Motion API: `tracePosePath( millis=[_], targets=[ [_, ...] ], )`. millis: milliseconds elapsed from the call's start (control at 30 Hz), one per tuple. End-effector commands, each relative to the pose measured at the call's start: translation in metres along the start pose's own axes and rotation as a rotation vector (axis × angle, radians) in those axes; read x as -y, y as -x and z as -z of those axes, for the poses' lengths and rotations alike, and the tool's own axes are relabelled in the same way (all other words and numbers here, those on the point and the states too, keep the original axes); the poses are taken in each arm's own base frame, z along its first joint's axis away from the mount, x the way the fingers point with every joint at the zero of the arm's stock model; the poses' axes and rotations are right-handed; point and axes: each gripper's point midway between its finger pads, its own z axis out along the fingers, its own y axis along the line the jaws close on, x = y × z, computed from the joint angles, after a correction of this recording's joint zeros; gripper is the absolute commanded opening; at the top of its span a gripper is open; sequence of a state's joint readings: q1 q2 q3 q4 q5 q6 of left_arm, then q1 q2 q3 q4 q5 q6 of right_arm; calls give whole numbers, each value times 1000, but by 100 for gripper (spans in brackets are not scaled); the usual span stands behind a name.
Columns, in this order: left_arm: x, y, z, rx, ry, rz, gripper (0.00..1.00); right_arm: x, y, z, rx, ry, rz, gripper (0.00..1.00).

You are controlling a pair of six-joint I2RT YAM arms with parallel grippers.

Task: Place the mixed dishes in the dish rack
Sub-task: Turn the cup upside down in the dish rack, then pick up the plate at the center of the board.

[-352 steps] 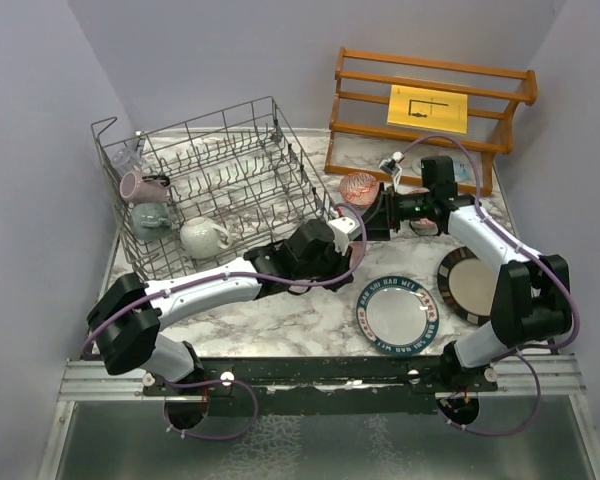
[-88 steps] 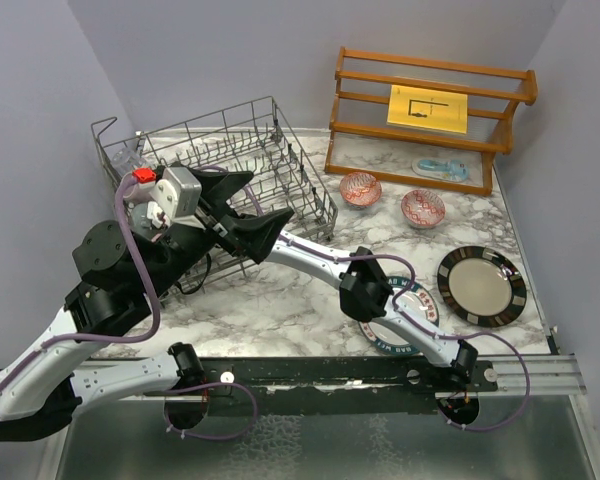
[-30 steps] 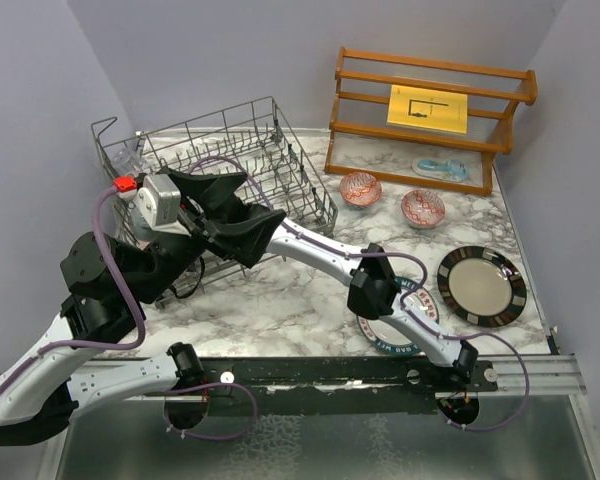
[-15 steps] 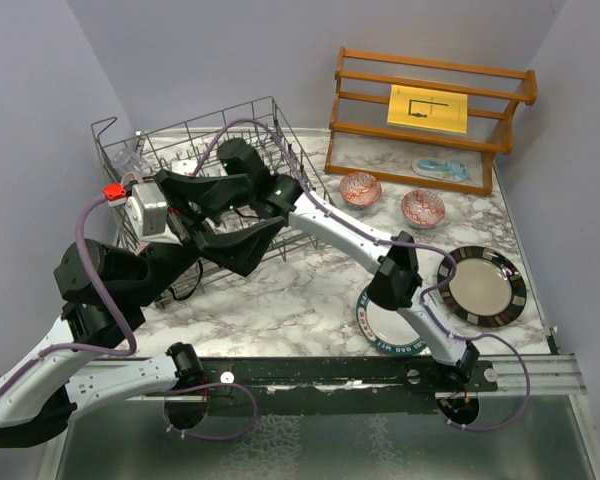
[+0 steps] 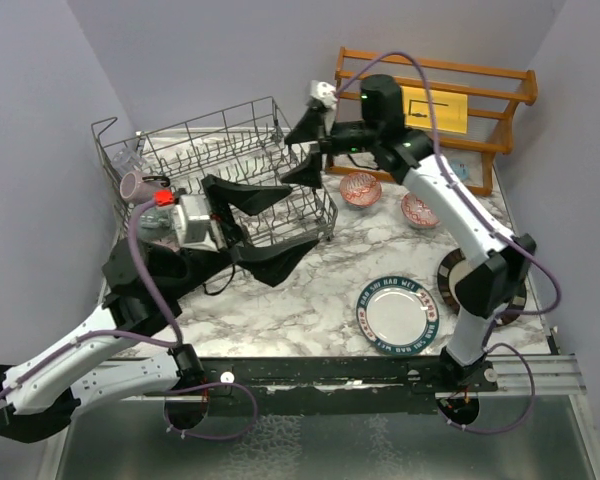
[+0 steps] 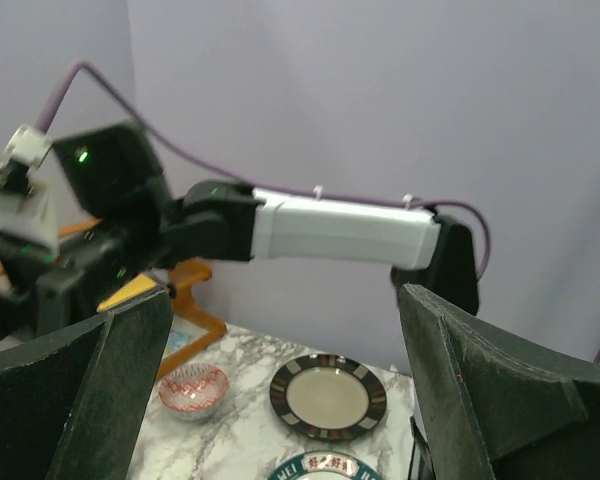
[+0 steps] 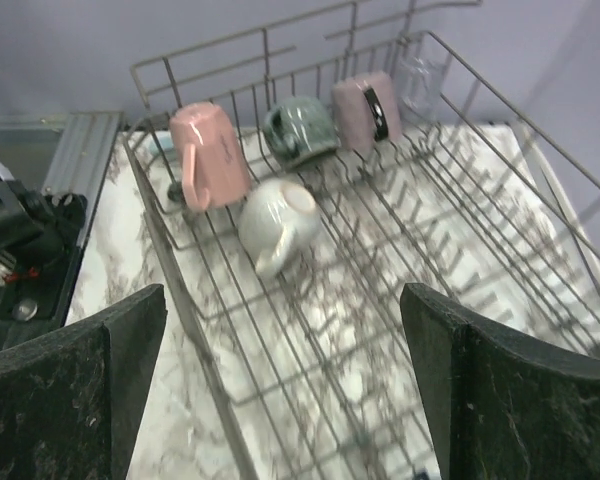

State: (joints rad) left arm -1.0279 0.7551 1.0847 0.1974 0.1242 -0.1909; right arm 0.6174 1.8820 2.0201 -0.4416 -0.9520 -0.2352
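Our left gripper (image 5: 302,218) and right gripper (image 5: 300,152) hang spread, empty. 4 mugs (image 7: 295,130) line the left end of the dish rack (image 5: 200,128) in the top view, leaving tines free for the blue-rimmed plate (image 5: 397,315).

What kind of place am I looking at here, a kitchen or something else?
Probably a lab bench staged as a kitchen counter: a marble-look table between plain walls, a wire dish rack holding mugs, and two robot arms bolted at its near edge.
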Motion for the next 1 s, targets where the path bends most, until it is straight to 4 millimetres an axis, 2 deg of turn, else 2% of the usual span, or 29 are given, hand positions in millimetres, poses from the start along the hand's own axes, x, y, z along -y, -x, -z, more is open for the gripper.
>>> tracePosePath(
  millis=[0, 167, 233, 267, 400, 467, 600, 700, 867, 967],
  targets=[
    [-2, -28, -15, -18, -9, 48, 99, -11, 11, 62, 19, -67, -3, 100],
    [-15, -79, -26, -114, 40, 90, 99, -5, -16, 128, 4, -218, -76, 100],
    [-20, -103, -29, -147, 61, 125, 99, 0, -32, 163, 10, -287, -127, 100],
    [-22, -117, -30, -168, 68, 144, 99, -3, -37, 177, 19, -315, -136, 100],
    [-31, -174, -33, -274, 121, 235, 98, -11, -78, 216, 9, -429, -208, 100],
    [-34, -202, -34, -343, 145, 277, 97, -19, -102, 226, -5, -471, -239, 100],
    [-41, -266, -31, -543, 207, 336, 92, -36, -145, 233, -58, -519, -224, 100],
    [-52, -306, -21, -689, 285, 341, 87, -34, -171, 245, -114, -602, -234, 100],
    [-57, -351, -2, -848, 408, 251, 85, -31, -214, 275, -115, -701, -366, 98],
    [-62, -378, 14, -954, 512, 142, 85, -27, -222, 286, -139, -741, -395, 97]
  ],
)
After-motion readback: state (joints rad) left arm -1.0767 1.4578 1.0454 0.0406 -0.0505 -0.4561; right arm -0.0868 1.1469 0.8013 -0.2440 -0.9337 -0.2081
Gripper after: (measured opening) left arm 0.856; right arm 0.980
